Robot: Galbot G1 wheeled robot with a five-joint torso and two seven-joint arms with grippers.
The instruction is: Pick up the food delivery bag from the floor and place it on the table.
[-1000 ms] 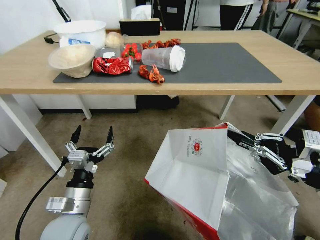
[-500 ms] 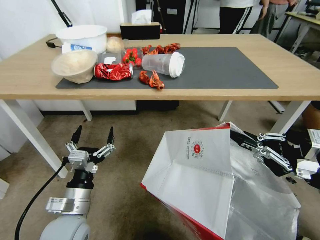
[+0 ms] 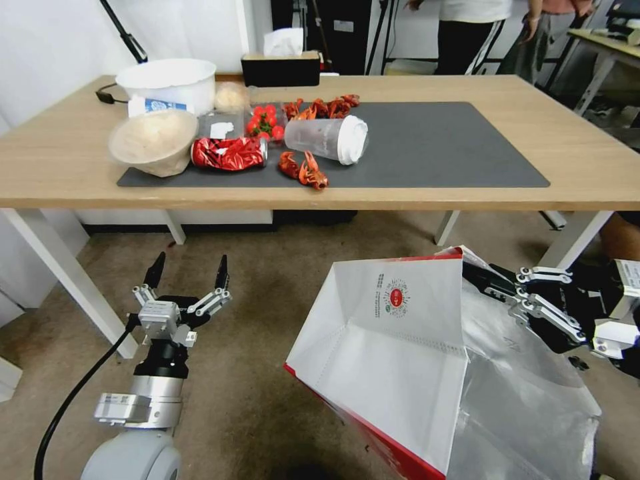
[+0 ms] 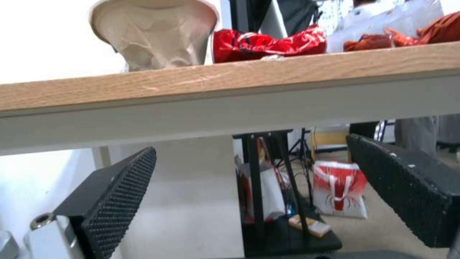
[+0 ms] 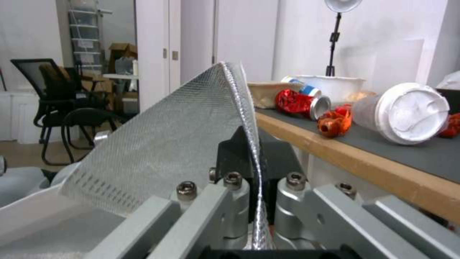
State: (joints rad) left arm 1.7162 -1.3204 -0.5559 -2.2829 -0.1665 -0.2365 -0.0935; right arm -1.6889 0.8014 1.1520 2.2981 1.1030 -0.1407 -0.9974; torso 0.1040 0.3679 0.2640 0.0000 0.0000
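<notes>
Head view: the table (image 3: 467,190), light wood on white legs, spans the far half of the scene above the stained beige floor (image 3: 267,280). A dark grey mat (image 3: 440,143) covers its middle; on the mat's left end lie a tipped paper bowl (image 3: 155,140), a crushed red can (image 3: 228,153), a clear cup with white lid (image 3: 327,138) on its side, and red crayfish shells (image 3: 303,168). A white tub (image 3: 167,81) stands farther back. The food delivery bag (image 3: 393,353) hangs near right, below the tabletop, tilted, foil lining exposed. The right gripper (image 3: 497,283) is clenched on its upper rim. The left gripper (image 3: 188,275) hovers near left, fingers spread, holding nothing.

Left wrist view: black ribbed pads (image 4: 120,194) stand apart beneath the table edge (image 4: 230,82).

Right wrist view: the bag's foil rim (image 5: 251,144) is pinched between the jaws, beside the table (image 5: 345,154).
</notes>
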